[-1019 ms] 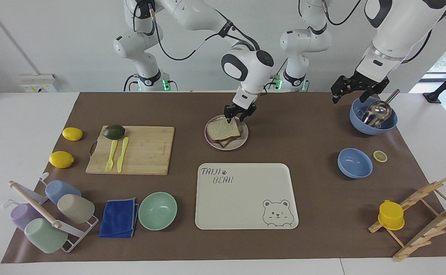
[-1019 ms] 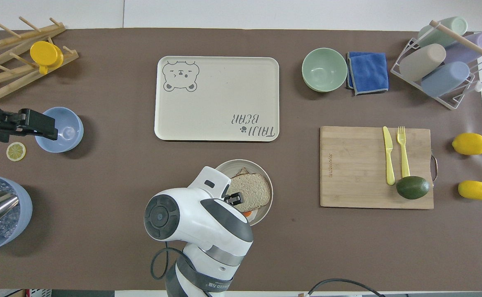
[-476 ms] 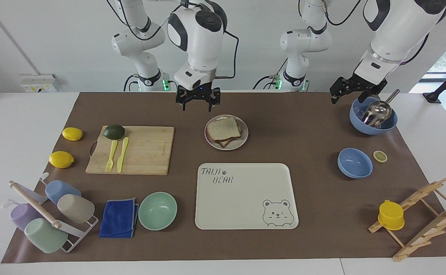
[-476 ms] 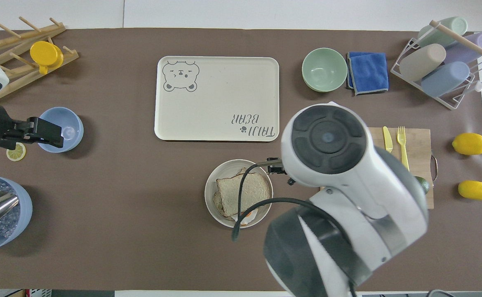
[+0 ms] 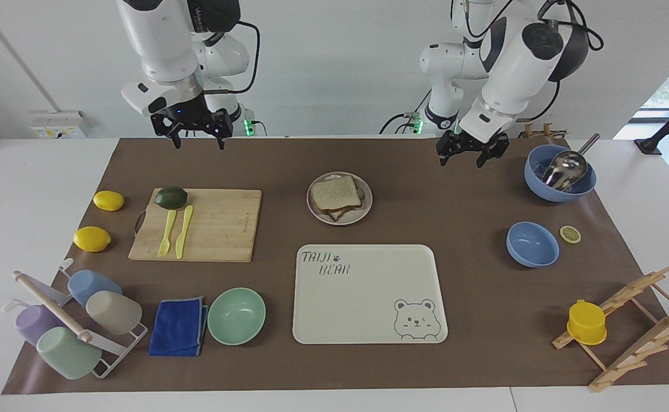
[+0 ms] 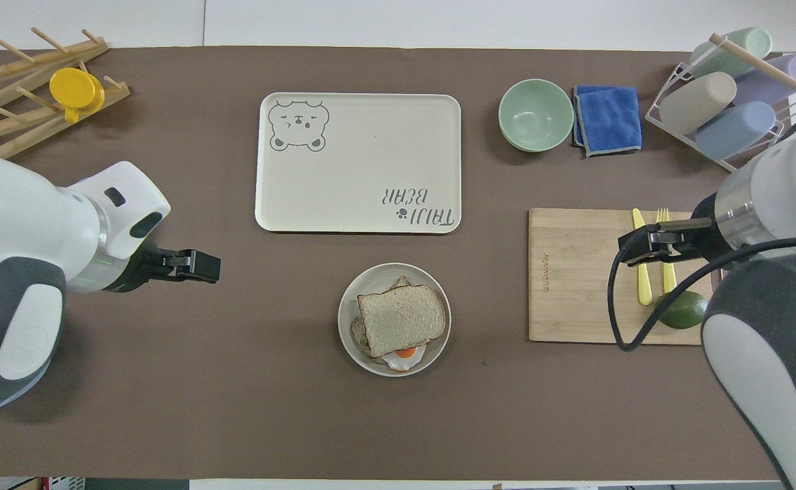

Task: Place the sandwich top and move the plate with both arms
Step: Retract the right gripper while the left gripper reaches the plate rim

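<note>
Only one clear text is showing: "TAIJI BEAR" with a small paw print after TAIJI, printing in dark grey on the cream tray (image 5: 368,294), at the corner nearest the plate. It's reading upright in the facing view and showing upside down on the tray (image 6: 357,163) in the overhead view. A bear face drawing is sitting in the diagonally opposite corner, no words with it. The cutting board (image 6: 588,272) is carrying a small burned-in brand mark along its short edge toward the plate, but it's too small to read.
</note>
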`<state>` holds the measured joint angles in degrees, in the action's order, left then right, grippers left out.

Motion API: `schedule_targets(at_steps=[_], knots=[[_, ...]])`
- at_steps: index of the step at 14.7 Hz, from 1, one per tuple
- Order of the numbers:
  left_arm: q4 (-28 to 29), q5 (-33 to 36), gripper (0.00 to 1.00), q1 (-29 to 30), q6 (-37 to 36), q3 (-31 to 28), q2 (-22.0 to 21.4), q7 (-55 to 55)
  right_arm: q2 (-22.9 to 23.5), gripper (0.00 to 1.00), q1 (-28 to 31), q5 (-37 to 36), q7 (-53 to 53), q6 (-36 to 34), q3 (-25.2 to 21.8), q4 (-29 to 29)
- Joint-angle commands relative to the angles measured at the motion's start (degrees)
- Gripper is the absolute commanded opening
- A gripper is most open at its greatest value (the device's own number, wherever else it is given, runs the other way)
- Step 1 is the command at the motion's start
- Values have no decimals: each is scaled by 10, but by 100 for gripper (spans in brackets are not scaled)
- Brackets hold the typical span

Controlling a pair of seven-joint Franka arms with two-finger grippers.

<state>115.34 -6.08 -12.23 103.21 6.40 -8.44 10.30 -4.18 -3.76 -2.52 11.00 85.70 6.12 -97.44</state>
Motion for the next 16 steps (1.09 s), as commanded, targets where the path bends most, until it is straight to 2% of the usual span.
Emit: schedule_targets(at_steps=[1, 3, 5, 7, 9, 10, 12, 14, 16], knots=[[91, -5, 100, -65, 97, -8, -14, 51, 9, 100, 37, 14, -12, -23, 7, 17], [125, -5, 100, -93, 173, -8, 13, 75, 10, 100, 46, 10, -21, -21, 6, 19], [127, -5, 100, -111, 213, -7, 50, 124, 23, 100, 66, 16, -47, -12, -16, 20], [138, -5, 100, -153, 269, -8, 85, 153, 21, 100, 28, 20, -70, -22, -74, 29], [167, -5, 99, -167, 319, -7, 91, 166, 17, 100, 3, 19, -114, -29, -105, 31], [175, -6, 99, -176, 330, -7, 94, 169, 11, 100, 3, 18, -134, -29, -106, 26], [176, -5, 93, -185, 343, -7, 111, 184, 8, 100, 4, 18, -132, -26, -105, 21], [177, -6, 88, -188, 343, -7, 112, 186, 25, 100, 4, -13, -128, -17, -99, 35], [182, -6, 81, -192, 342, -6, 111, 186, 32, 100, 9, -12, -127, -22, -101, 45]])
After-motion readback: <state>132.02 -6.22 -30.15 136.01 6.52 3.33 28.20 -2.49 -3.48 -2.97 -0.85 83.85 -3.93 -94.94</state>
